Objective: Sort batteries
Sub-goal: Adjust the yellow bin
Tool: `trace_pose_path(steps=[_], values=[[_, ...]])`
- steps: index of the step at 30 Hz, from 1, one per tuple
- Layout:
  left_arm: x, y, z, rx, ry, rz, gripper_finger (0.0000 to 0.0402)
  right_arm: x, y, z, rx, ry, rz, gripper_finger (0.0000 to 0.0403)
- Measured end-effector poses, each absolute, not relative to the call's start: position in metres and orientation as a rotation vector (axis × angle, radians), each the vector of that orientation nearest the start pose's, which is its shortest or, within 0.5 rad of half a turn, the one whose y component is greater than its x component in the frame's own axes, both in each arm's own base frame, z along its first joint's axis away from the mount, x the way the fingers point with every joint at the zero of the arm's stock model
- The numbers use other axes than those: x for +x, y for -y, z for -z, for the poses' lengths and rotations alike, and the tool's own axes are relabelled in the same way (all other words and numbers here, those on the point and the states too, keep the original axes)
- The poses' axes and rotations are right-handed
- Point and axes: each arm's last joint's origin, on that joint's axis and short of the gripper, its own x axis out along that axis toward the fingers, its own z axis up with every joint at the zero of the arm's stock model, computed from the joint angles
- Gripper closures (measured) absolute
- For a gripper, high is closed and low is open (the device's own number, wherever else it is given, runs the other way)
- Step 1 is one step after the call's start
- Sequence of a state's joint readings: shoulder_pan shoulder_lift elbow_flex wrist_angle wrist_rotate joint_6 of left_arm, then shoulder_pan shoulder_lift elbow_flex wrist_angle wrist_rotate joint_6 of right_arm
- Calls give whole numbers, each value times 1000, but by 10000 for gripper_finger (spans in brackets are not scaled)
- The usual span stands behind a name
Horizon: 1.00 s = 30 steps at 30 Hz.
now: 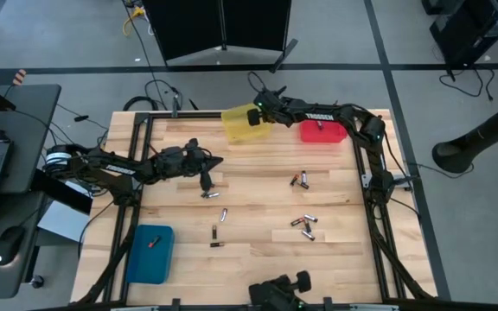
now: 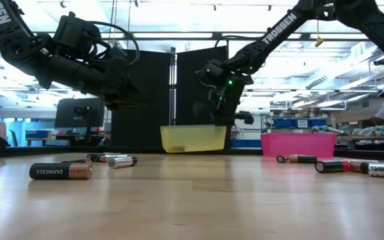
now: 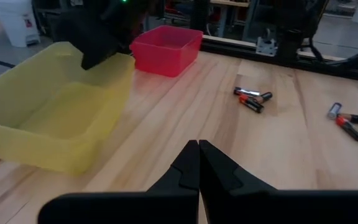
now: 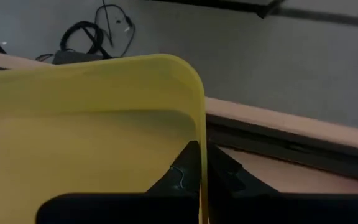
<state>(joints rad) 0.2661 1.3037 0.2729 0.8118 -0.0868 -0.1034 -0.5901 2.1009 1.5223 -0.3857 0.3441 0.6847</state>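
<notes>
The blue bin (image 1: pixel 150 253) sits at the counter's (image 1: pixel 258 259) near left corner with one cell inside. The left tool (image 1: pixel 207 180) hangs over the counter's left half, fingers pressed together on nothing. The batteries (image 1: pixel 303 226) lie scattered across the counter's middle and right half. They look small, rigid and smooth, light but apt to roll, so a grip across the barrel at mid-length seems best. At the far edge, the right tool (image 4: pixel 199 163) is pinched on the yellow bin's (image 1: pixel 242 123) wall, beside the red bin (image 1: pixel 322 132).
</notes>
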Motion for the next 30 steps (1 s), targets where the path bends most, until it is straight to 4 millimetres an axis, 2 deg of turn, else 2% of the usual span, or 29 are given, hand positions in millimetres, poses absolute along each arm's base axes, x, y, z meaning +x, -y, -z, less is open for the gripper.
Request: trace_pose_path(steps=[8,11,14,24,27,30], values=[[212,-61,-154,-101,-242,-395,396,370,256,-151,789,-673,1155,388],[212,-61,-154,-100,-250,-400,396,372,256,-151,819,-673,1112,376],[212,-62,-154,-100,-250,-403,396,368,252,-139,839,-752,1099,361],[212,-61,-153,-100,-254,-403,396,366,255,-146,862,-767,1105,291],[212,-61,-153,-100,-257,-402,396,365,260,-158,845,-796,1105,265],[212,-61,-153,-100,-261,-402,396,368,265,-179,803,-812,1084,240]])
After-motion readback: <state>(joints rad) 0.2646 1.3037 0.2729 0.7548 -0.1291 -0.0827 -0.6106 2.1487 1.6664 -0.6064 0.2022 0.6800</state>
